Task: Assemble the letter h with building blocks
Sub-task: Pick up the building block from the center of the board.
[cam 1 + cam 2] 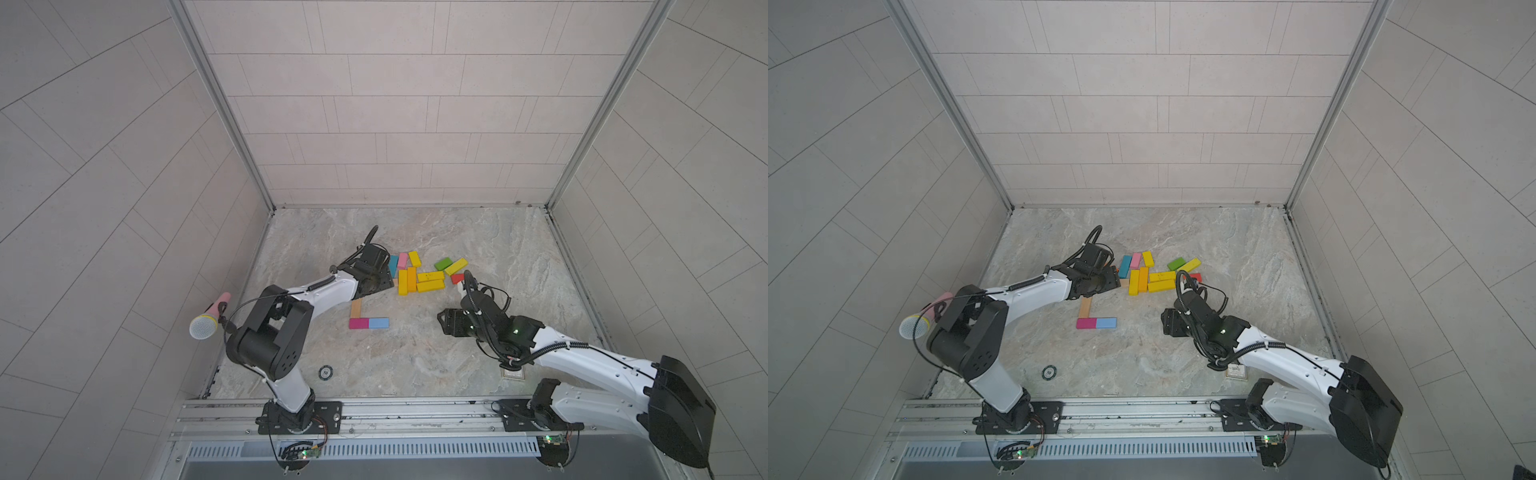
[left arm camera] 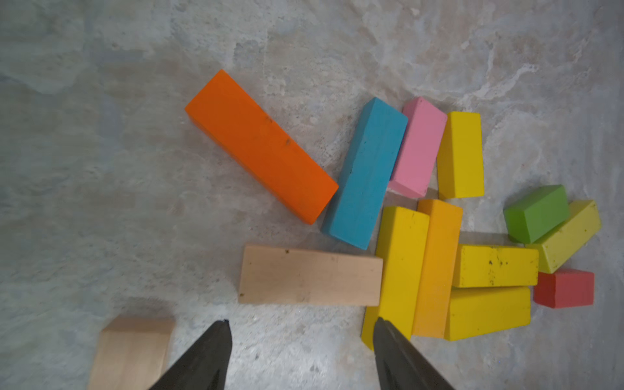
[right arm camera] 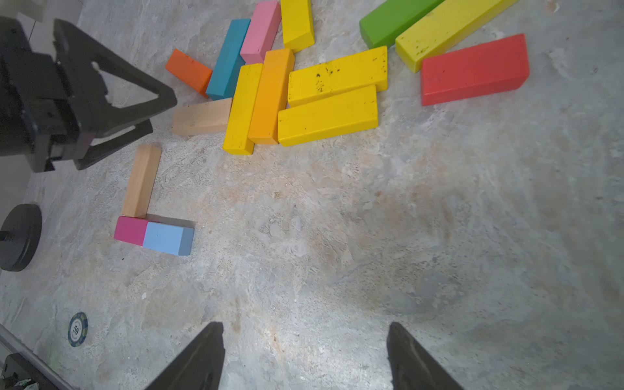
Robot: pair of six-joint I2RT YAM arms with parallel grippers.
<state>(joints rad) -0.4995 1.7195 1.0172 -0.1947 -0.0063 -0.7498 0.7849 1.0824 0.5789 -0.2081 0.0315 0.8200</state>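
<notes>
Wood looks like the target. The left gripper (image 2: 300, 324) hangs with jaws apart and nothing between them, just short of a bare wood block (image 2: 310, 275) lying flat at the edge of the loose pile.

Here's the trouble spot: that block's far end touches a long yellow block (image 2: 398, 270), and one fingertip (image 2: 383, 332) sits over the yellow block's corner in the left wrist view. Drop on this line and I'd expect the finger to land on yellow, drag it along and shove the amber block (image 2: 437, 270) pressed against it. An orange block (image 2: 260, 145) and a teal block (image 2: 364, 174) crowd the other side, though they look just clear of the wood.

Second worry is the letter itself. It's barely begun: a wood stem (image 3: 141, 180) with a magenta block (image 3: 130, 230) at its foot and a light blue block (image 3: 167, 238) butted end to end with the magenta one. They lie on the table (image 1: 415, 365) between the pile and the robot, near the left gripper. Nothing pins them, so a low swing back could knock the stem crooked.

The right gripper (image 3: 305, 324) is spread wide and empty over bare table, a short way from the pile. Its arm covers part of the red block (image 1: 456, 277) in a top view.

A poker chip (image 1: 325, 372) near the front rail and a microphone (image 1: 208, 320) by the wall are out of the way.
</notes>
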